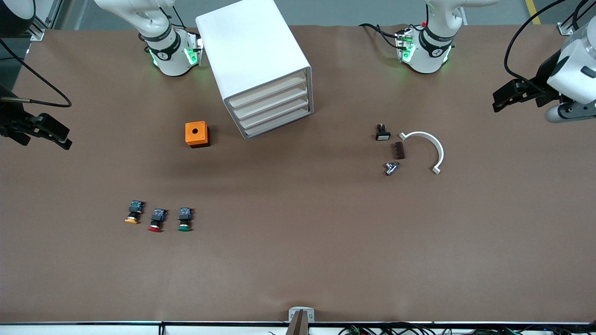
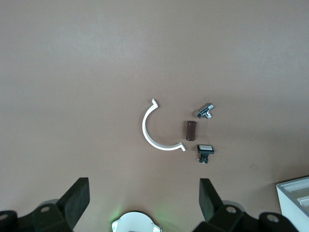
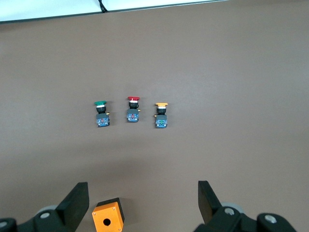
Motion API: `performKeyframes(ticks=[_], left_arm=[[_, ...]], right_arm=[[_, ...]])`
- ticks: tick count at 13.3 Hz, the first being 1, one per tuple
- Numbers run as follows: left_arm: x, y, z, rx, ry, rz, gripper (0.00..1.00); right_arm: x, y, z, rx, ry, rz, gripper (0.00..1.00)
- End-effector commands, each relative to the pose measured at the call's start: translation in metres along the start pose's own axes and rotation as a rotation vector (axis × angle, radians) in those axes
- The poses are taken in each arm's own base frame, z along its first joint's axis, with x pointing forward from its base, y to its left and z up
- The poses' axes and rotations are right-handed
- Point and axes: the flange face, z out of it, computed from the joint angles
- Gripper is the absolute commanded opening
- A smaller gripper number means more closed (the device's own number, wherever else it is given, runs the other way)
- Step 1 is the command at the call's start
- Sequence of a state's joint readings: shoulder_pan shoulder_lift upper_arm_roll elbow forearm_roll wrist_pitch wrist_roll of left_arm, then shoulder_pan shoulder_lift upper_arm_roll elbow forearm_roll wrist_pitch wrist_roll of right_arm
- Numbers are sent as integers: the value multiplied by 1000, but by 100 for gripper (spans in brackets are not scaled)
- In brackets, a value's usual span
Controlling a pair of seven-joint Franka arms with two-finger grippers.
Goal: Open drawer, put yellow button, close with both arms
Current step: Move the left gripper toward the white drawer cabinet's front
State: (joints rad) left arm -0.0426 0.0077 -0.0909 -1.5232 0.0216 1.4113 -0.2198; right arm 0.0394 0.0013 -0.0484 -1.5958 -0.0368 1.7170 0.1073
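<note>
The white cabinet (image 1: pixel 253 51) stands between the two arm bases, and its top drawer (image 1: pixel 269 94) is shut like the three below it. The yellow button (image 1: pixel 133 213) lies on the table beside a red-capped one (image 1: pixel 157 219) and a green-capped one (image 1: pixel 185 219). It also shows in the right wrist view (image 3: pixel 161 116). My right gripper (image 1: pixel 44 136) (image 3: pixel 141 200) hangs open and empty over the right arm's end of the table. My left gripper (image 1: pixel 505 97) (image 2: pixel 141 198) hangs open and empty over the left arm's end.
An orange box with a hole (image 1: pixel 197 134) sits beside the cabinet, nearer the front camera. Toward the left arm's end lie a white curved clip (image 1: pixel 426 149), a brown block (image 1: pixel 398 150), a metal fitting (image 1: pixel 391 168) and a small black switch (image 1: pixel 382 132).
</note>
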Motion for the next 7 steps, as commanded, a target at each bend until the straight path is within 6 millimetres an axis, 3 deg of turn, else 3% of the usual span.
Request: performKeyframes(ticks=[1, 3, 4, 7], left_arm=[[27, 16, 39, 37, -73, -47, 100], [50, 29, 85, 48, -156, -128, 100], [60, 52, 110, 65, -188, -146, 100], [94, 95, 160, 93, -223, -254, 100]], right_arm=[[-3, 0, -2, 12, 5, -1, 100], [-3, 1, -2, 11, 3, -1, 100], [-2, 3, -2, 11, 3, 2, 100], [-2, 3, -2, 11, 3, 2, 100]])
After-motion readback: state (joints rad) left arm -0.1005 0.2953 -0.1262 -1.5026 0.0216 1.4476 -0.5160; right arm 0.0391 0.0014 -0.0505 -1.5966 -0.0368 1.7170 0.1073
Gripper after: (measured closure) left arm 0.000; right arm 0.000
